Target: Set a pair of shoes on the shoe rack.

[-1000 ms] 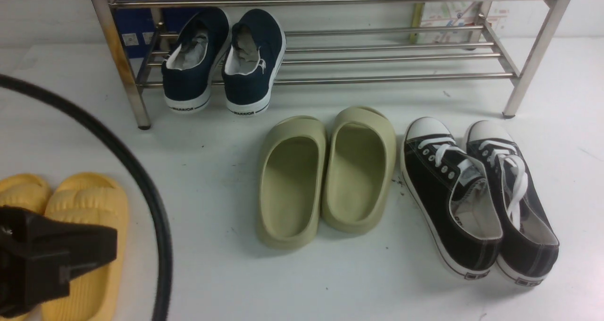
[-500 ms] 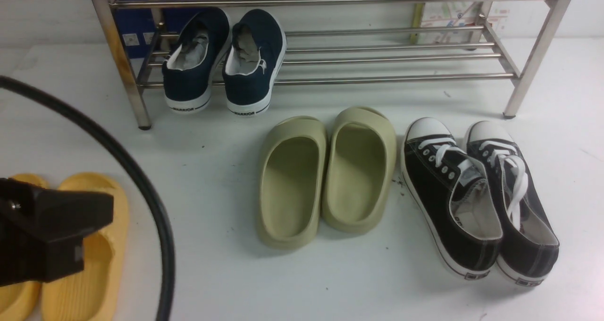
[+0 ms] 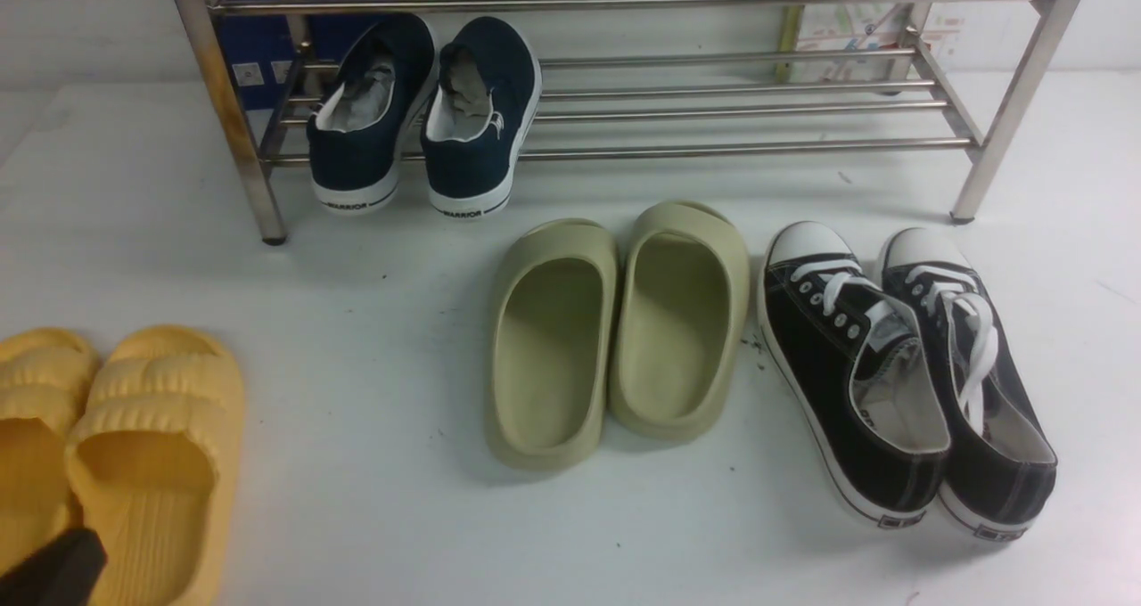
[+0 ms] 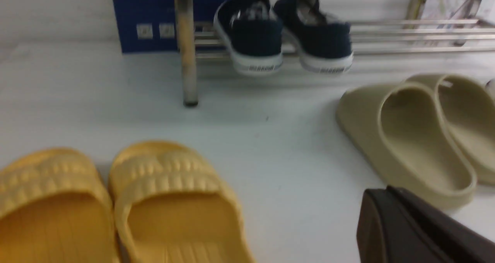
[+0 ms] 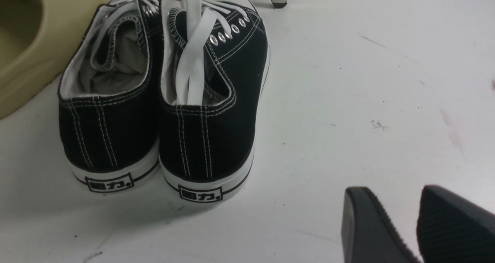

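Two navy-blue canvas slip-on sneakers point(image 3: 423, 116) are seen on the lowest rails of the shiny stainless-steel tube rack point(image 3: 740, 107), heels overhanging. The right gripper point(image 5: 415, 226) is slightly parted, empty. The left gripper's point(image 4: 417, 228) opening cannot be judged.

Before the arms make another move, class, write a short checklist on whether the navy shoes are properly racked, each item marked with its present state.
1. Both navy shoes on the shoe rack: ok.
2. Heels overhang the front rail: not ok.
3. Pair side by side: ok.
4. Right gripper empty: ok.
5. Left gripper open or shut: cannot tell.
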